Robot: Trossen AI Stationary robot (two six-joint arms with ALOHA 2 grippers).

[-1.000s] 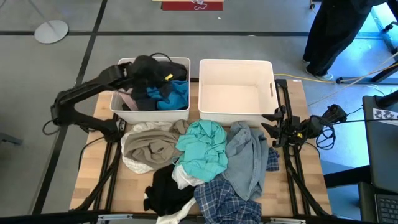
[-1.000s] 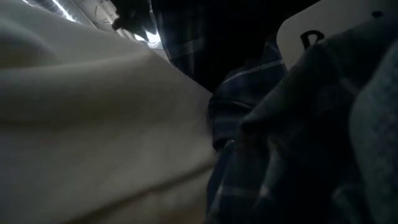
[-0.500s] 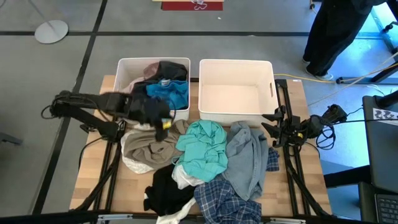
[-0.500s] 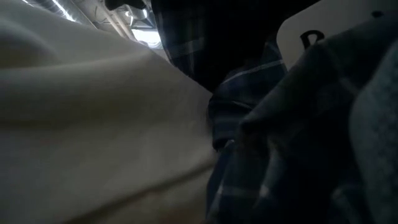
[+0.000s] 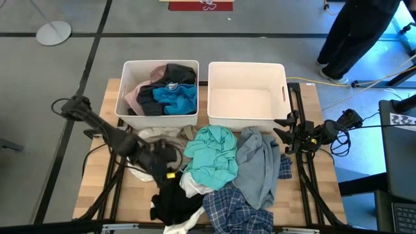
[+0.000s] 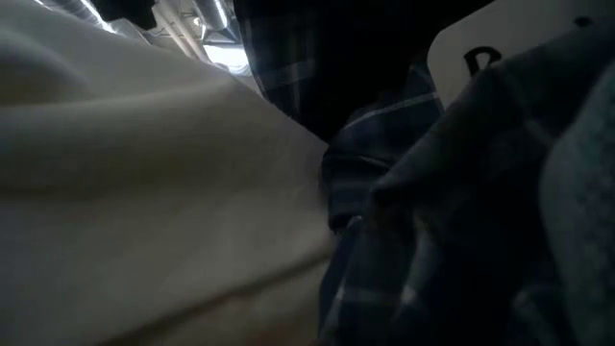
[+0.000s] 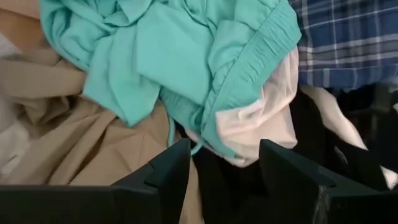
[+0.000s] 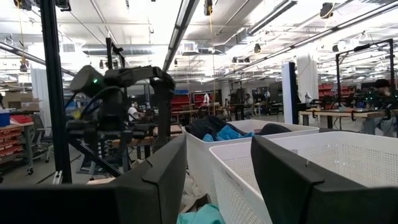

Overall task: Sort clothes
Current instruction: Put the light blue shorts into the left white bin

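Fig.: my left gripper (image 5: 166, 162) hangs over the clothes pile (image 5: 214, 175) near the table's (image 5: 91, 195) front-left, fingers (image 7: 168, 171) part open, nothing between them. Directly under the gap: black garment (image 7: 249, 186); just ahead, a white piece (image 7: 261, 124) tucked under the teal garment (image 7: 186, 56); beige garment (image 7: 93, 137) to one side, blue plaid (image 7: 348, 37) to the other. Teal's elastic hem runs diagonally across my jaw line, so judged a near-straight drop would meet black or white cloth first, not teal. Left arm is far nearer the pile's left half; my right gripper (image 5: 289, 130) waits at the table's right edge, fingers (image 8: 161, 180) apart, empty. Containers: left bin (image 5: 130, 68) behind my left gripper holds black, blue & pinkish garments; right bin (image 5: 279, 71) holds nothing. Denim garment (image 5: 260, 159) lies nearer the right arm.
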